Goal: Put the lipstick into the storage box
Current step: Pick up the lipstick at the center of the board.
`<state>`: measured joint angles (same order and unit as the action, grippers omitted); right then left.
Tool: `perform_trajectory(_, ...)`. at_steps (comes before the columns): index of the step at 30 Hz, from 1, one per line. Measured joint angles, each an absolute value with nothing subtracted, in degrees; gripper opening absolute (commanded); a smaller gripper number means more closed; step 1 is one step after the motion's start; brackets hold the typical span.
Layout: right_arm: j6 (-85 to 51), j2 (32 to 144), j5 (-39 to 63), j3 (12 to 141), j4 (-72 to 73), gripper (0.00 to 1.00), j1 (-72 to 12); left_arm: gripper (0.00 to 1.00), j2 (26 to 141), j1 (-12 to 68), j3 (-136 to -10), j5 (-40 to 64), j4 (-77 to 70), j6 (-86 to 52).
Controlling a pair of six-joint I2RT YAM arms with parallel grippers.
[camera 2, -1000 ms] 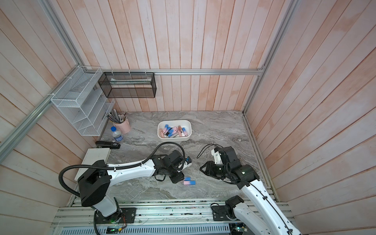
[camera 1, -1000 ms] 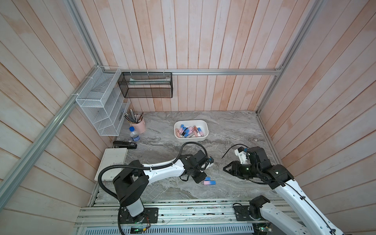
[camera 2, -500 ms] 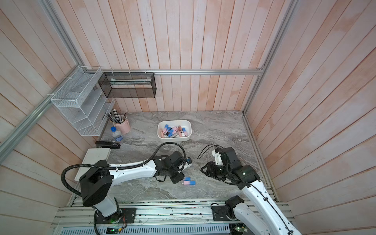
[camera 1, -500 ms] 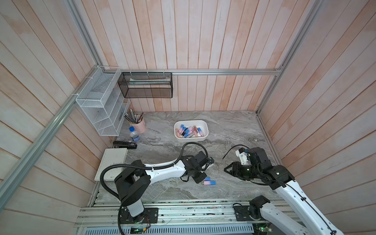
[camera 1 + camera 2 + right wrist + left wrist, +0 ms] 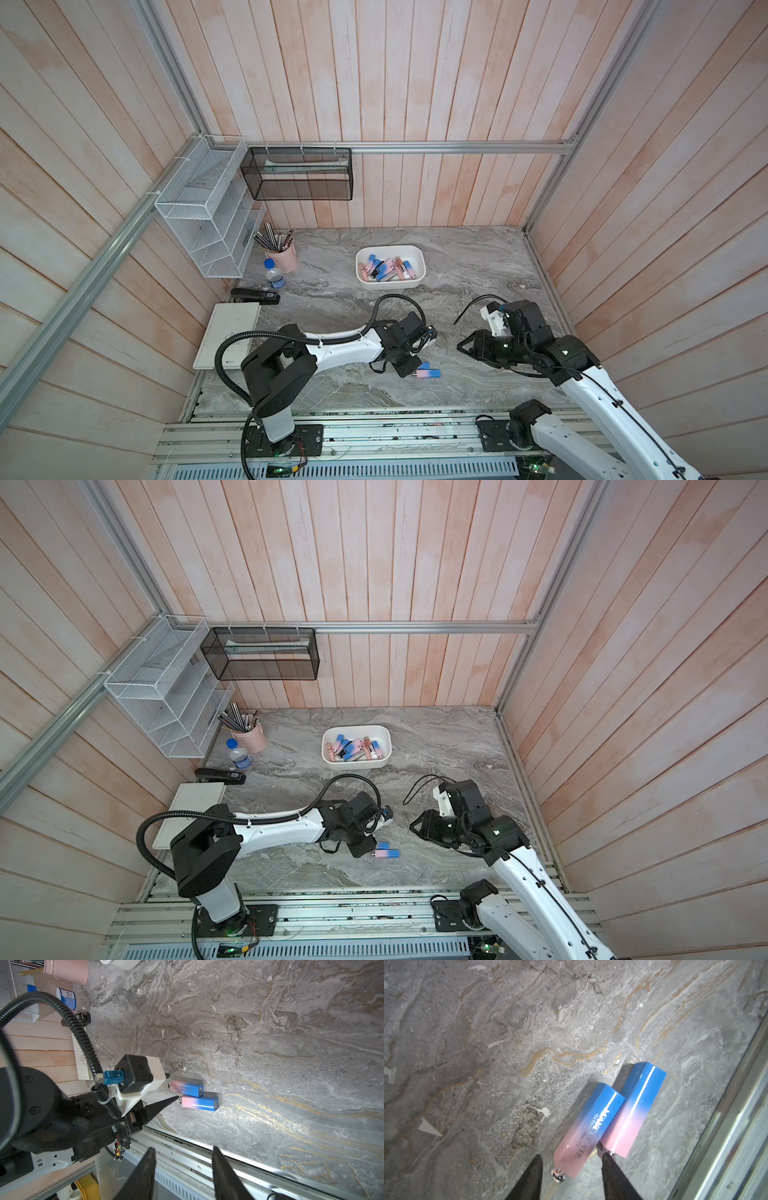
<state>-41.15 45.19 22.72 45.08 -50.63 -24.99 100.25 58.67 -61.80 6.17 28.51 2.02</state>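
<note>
Lipstick (image 5: pixel 602 1103) lettering (image 5: pixel 591 1128) legible in L wrist view, not top views.

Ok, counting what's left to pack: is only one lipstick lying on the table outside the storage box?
No, a lettered lipstick and a plain lipstick lie side by side on the marble table.

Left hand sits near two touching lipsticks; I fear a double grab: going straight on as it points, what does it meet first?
Probably the lettered lipstick, its pink end between the open fingers of the left hand; the plain lipstick may brush one finger.
</note>
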Motion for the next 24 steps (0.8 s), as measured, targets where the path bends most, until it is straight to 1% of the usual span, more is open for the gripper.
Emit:
perform_trajectory(8, -40.7, 47.3, 22.5, 46.2, -50.6, 0.46, -25.0, 0.49, 102.8, 58.7, -61.8, 6.6, 27.4, 2.6)
perform_trajectory(10, -40.5, 47.6, 22.5, 46.5, -50.5, 0.46, -25.0, 0.48, 103.6, 58.7, -61.8, 6.9, 27.4, 2.8)
perform_trajectory(14, -40.4, 48.1, 22.3, 47.0, -50.5, 0.46, -25.0, 0.41, 104.0, 58.7, -62.2, 7.0, 27.1, 3.4)
perform_trajectory(18, -40.3, 48.8, 22.2, 47.4, -50.5, 0.46, -25.0, 0.25, 104.9, 58.7, -63.1, 7.0, 27.0, 3.9)
perform_trajectory(24, -39.8, 50.0, 21.8, 48.2, -50.4, 0.46, -25.0, 0.23, 105.3, 58.6, -63.7, 7.0, 27.1, 4.3)
